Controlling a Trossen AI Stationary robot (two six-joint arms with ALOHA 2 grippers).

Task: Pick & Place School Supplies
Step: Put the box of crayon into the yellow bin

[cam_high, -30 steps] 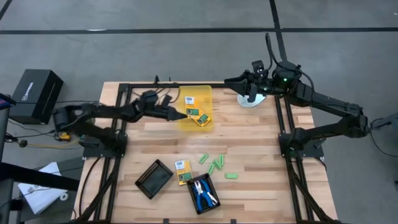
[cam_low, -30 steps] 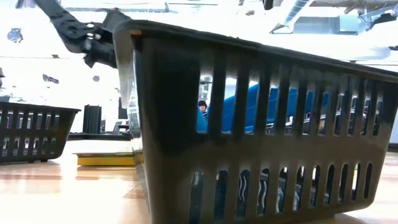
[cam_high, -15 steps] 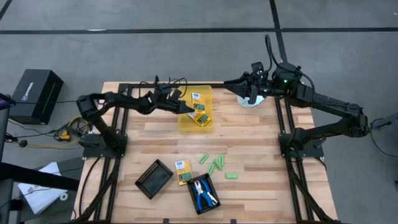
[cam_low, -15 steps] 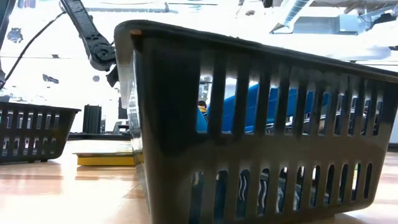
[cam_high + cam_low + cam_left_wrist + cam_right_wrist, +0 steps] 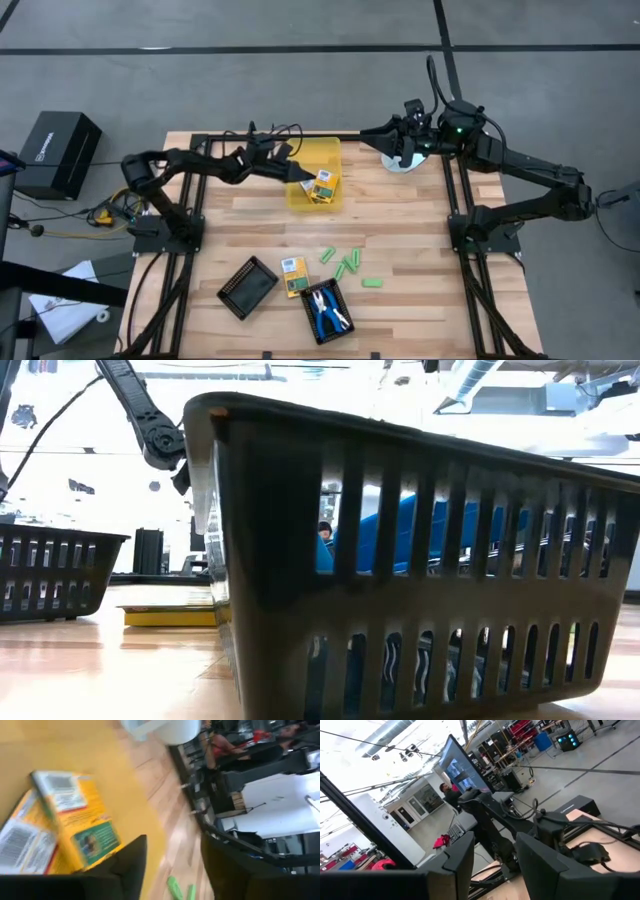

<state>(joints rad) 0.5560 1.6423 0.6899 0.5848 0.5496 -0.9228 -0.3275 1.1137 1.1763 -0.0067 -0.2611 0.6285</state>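
Note:
Two yellow-orange printed boxes (image 5: 321,185) lie against each other inside the translucent yellow bin (image 5: 300,195); they also show in the left wrist view (image 5: 75,830). My left gripper (image 5: 300,173) hangs open and empty over the bin (image 5: 172,850), just left of the boxes. A third box (image 5: 293,275) lies flat on the table by the black trays. Several light-green sticks (image 5: 345,264) and a green block (image 5: 372,283) lie at the table's near middle. Two blue-handled tools (image 5: 325,308) lie in a black tray (image 5: 312,292). My right gripper (image 5: 392,135) is open (image 5: 492,845) at the far edge.
An empty black tray (image 5: 247,287) stands near the front left. A white round thing (image 5: 402,160) lies under my right gripper. In the low view the tool tray (image 5: 400,610) fills the foreground. Bare wood lies at the table's middle and right.
My left arm has swung in and its gripper has gone a little toward the far edge, over the bin. The yellow box that stood at the bin's far side has dropped down beside the other box at the bin's near right.

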